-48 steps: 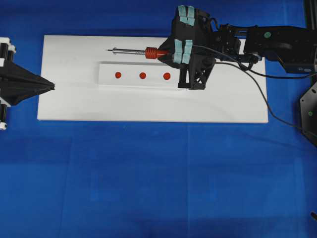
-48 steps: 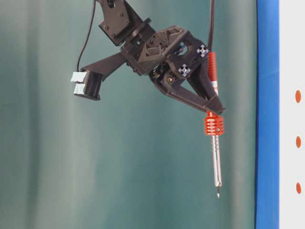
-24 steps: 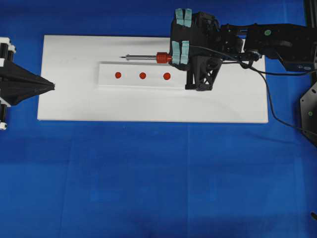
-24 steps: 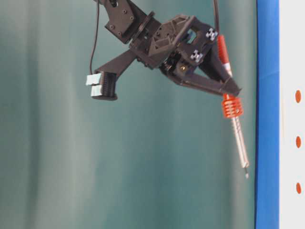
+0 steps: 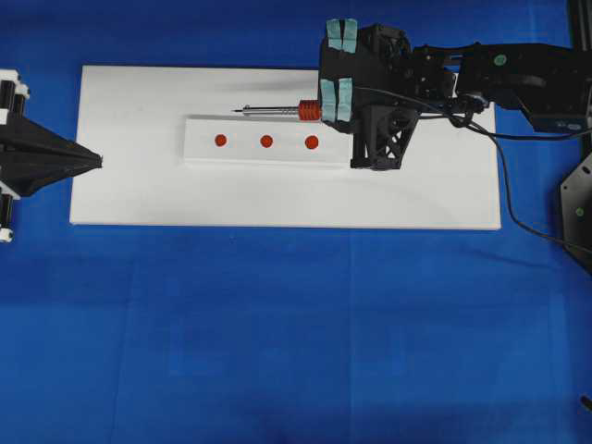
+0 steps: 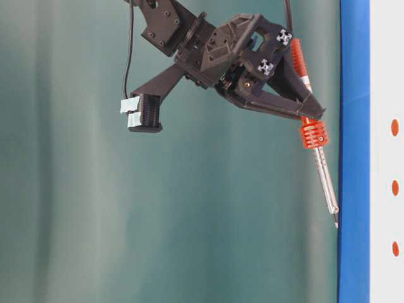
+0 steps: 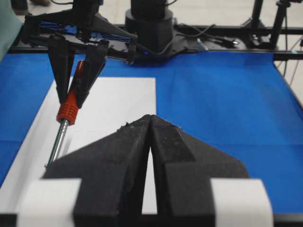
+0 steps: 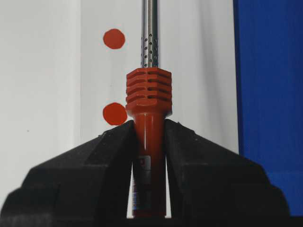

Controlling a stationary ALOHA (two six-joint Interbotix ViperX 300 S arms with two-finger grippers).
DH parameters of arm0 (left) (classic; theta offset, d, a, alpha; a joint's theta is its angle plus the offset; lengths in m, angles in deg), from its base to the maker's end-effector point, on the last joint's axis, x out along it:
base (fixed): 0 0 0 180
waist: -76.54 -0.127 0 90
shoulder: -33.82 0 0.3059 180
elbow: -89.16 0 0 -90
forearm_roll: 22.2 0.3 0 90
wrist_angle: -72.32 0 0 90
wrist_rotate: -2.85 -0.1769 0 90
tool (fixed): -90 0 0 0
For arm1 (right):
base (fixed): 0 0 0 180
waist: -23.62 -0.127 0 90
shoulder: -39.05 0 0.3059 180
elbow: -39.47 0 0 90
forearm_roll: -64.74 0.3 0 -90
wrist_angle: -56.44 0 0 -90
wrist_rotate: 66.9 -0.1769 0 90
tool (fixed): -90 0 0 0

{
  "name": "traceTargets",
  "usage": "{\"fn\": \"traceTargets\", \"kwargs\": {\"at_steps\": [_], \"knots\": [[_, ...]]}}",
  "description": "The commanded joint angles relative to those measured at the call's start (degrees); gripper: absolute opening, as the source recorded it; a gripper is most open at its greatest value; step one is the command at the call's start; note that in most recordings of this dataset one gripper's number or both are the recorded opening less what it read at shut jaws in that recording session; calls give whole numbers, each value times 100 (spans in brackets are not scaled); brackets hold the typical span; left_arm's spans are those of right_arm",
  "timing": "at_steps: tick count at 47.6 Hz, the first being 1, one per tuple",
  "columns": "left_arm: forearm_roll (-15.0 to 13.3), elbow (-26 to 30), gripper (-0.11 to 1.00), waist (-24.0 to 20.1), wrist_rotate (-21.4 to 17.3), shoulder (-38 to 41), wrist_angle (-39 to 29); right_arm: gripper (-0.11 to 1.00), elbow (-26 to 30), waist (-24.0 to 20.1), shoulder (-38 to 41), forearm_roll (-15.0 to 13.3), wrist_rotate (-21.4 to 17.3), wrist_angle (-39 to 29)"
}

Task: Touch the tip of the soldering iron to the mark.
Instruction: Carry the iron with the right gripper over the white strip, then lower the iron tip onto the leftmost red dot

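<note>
Since the earlier frame the right gripper (image 5: 335, 100) has tipped the soldering iron (image 5: 277, 110) downward, fingers clenched on its handle. Its shaft points left, just beyond the block's far edge; the mark (image 5: 266, 141) lies nearer (left gripper (image 7: 149, 142) shut, idle).

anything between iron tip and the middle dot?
Nothing: overhead view shows only bare white block surface between the soldering iron tip and the mark.

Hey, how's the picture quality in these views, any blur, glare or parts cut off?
Overhead: even light, sharp, soft shadows under the right gripper. Table-level: turned sideways, teal backdrop soft. Left wrist: the near left gripper looks soft. Right wrist: the soldering iron is crisp, its tip cut off by the top edge.
</note>
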Motion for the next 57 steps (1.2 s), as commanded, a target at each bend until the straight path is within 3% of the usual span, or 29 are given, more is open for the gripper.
{"fn": "traceTargets", "kwargs": {"at_steps": [1,42,57], "knots": [[9,62,0,-18,-9,18,44,6,158,18,-185,-18,9,35],[9,53,0,-44,-18,18,44,6,167,-35,-141,-9,9,44],[9,62,0,-53,-35,18,53,6,299,-158,387,-9,0,185]]}}
